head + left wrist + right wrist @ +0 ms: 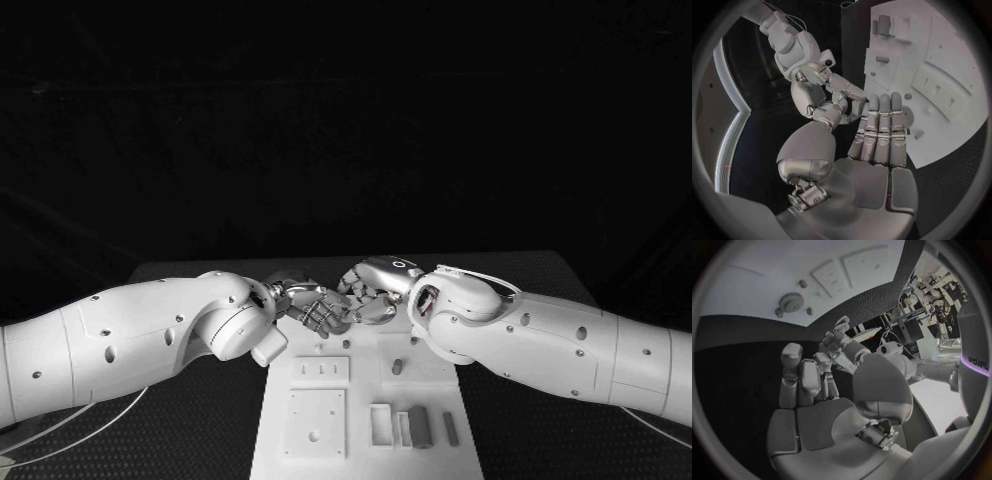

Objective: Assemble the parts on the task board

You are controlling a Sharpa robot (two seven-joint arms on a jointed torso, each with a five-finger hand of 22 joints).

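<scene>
The white task board lies in the middle of the black table. My left hand and right hand meet fingertip to fingertip above its far end. The left wrist view shows the left hand with fingers straight and side by side, its palm bare, and the right hand reaching to its fingertips. In the right wrist view the right hand has its fingers partly curled; I cannot tell whether they hold a part. Grey parts stand at the board's near right. A gear sits on the board.
Recessed plates and a larger square plate take up the board's left half. Small pegs stand near the gear. Black table stretches on both sides of the board, and a thin cable curves at the near left.
</scene>
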